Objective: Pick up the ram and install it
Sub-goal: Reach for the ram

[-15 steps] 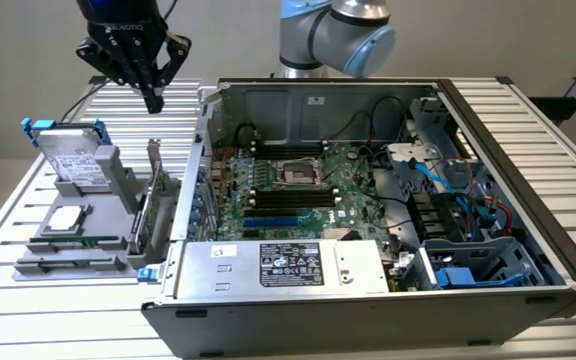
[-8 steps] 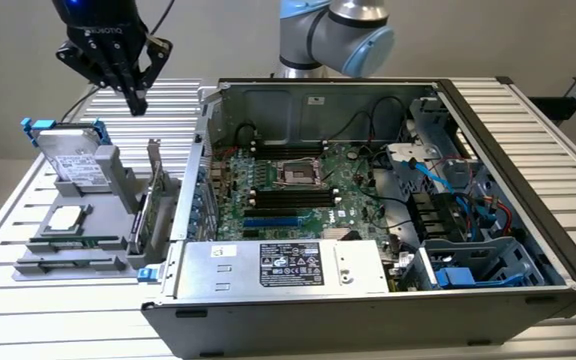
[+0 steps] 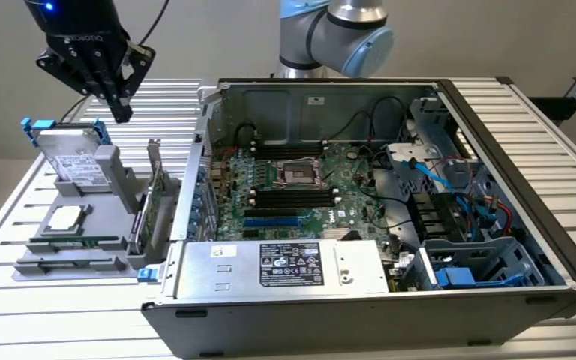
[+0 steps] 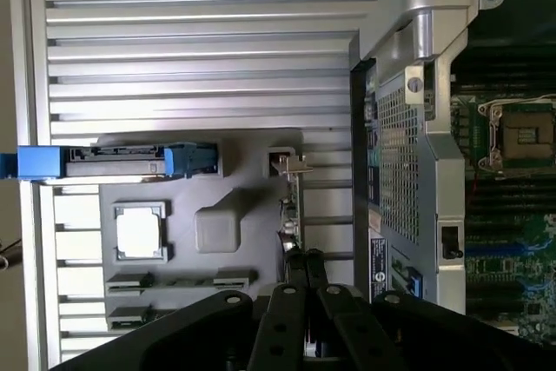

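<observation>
Though the ram is hard to spot on the tray [image 3: 63, 266], the gripper [image 3: 120, 112] hangs clenched and empty above, arm [image 3: 73, 11] cropped

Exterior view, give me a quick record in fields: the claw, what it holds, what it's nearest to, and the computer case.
claw: black claw, shut, hovering over the holder
held: nothing
nearest: grey plastic parts holder carrying a silver hard drive
case: open grey computer case, green motherboard exposed, on the exterior view's right
</observation>
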You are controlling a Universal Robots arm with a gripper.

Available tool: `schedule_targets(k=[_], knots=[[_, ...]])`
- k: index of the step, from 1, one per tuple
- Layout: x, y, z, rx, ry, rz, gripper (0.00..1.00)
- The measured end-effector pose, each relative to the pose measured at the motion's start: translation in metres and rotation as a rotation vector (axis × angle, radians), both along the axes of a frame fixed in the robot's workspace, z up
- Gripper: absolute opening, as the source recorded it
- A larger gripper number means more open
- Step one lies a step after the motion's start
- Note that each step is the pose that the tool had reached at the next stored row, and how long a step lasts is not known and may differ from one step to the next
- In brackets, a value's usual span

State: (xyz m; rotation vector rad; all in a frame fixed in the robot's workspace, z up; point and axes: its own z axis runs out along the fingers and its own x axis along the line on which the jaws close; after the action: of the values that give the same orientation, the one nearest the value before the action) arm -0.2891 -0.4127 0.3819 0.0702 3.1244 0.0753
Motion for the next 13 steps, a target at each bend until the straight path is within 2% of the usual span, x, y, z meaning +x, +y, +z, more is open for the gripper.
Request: schedule_targets(k=[6,13], knots=[[-0.013,-0.0147,-0.0031,0.0,-0.0001,0.0,0.1],[-0.033,-0.0278,-0.0065,0.0,0.0,0.0,0.1]])
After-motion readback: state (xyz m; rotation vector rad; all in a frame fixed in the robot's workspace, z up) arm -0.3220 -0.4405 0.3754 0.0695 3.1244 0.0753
